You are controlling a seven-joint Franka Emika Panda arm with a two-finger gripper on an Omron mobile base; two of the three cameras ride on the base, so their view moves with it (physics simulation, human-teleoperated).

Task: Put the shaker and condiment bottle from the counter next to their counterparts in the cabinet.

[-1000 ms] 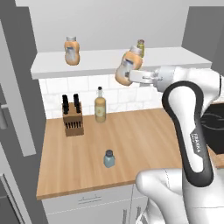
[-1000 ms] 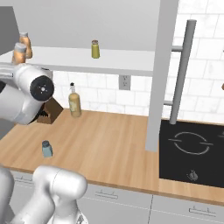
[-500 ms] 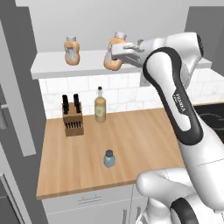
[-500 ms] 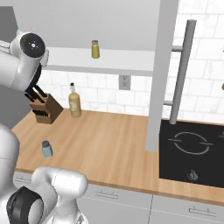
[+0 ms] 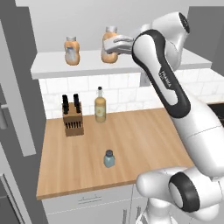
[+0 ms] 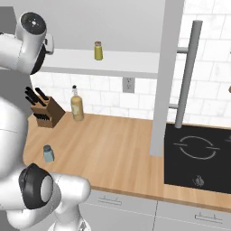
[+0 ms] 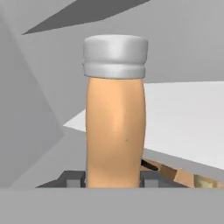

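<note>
the claw (image 5: 114, 43) is clamping the orange bottle (image 5: 110, 46) by its lower body, jaws pressed on either side, and holding it at the white shelf (image 5: 87, 68), off to the right of the matching orange bottle (image 5: 71, 51) already standing there. whether its base is touching the board, i cannot tell. this looks like the placing step for the bottle. the bottle is standing upright, long axis vertical, pale cap pointing up. next move, i'd say, is settling it down beside its twin and letting go without tipping it. the blue-grey shaker (image 5: 109, 158) is waiting on the wooden counter (image 5: 144, 144), well below the twin and a little to its right.
</note>
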